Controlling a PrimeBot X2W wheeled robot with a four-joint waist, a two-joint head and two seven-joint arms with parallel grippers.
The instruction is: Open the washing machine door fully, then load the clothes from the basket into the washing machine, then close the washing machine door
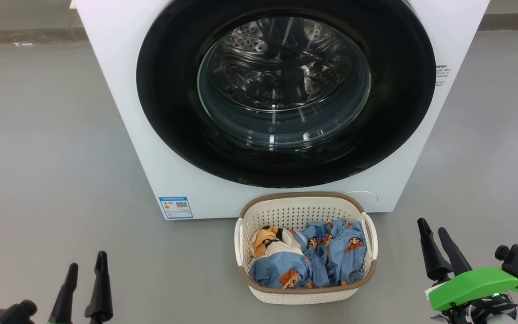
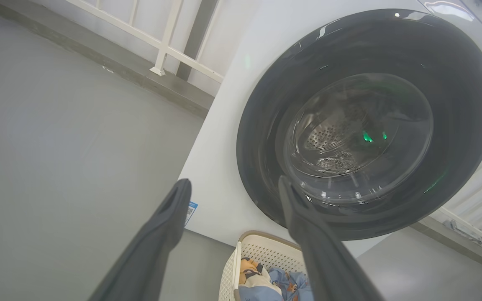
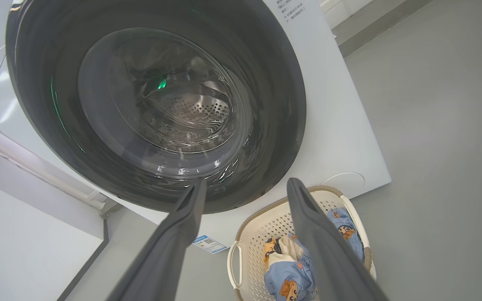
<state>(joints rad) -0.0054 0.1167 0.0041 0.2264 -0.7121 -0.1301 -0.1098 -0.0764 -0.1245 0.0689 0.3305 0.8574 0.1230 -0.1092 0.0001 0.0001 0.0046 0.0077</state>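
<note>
Low at my left, my left claw [image 1: 88,259] hangs over the grey floor [image 1: 38,157], its two dark fingers spread apart and pinching nothing. From that wrist I see a white railing [image 2: 165,42] on a low kerb beyond the machine's left side.

Further in stands the one washing machine [image 1: 119,90], a big white box on the floor. One small blue label sticker [image 1: 176,207] sits at the lower left corner of its front. Most of that front is taken up by the single washing machine door [image 1: 283,81]. It is round, with a wide glossy black rim around a bulging clear glass bowl. It lies shut, flush with the front, and the perforated steel drum [image 1: 245,42] shows through the glass.

Below the door, close against the machine's foot, stands one basket [image 1: 304,294], between my two claws. It is cream plastic with perforated sides, a brown woven-look rim and two side handles. Inside lie the clothes [image 1: 313,261], light blue with orange-and-tan cartoon figures and a cream patch towards the left. They are crumpled together, so I cannot count the pieces.

Behind the basket's right corner is a round outline [image 1: 367,197] on the white front, and a few lines of small print [image 1: 442,74] sit near the machine's right edge.

At my right, my right claw [image 1: 431,226] hangs over the floor beside the basket, two fingers spread and empty. A bright green cover [image 1: 475,281] and a small black camera [image 1: 517,258] sit behind it.
</note>
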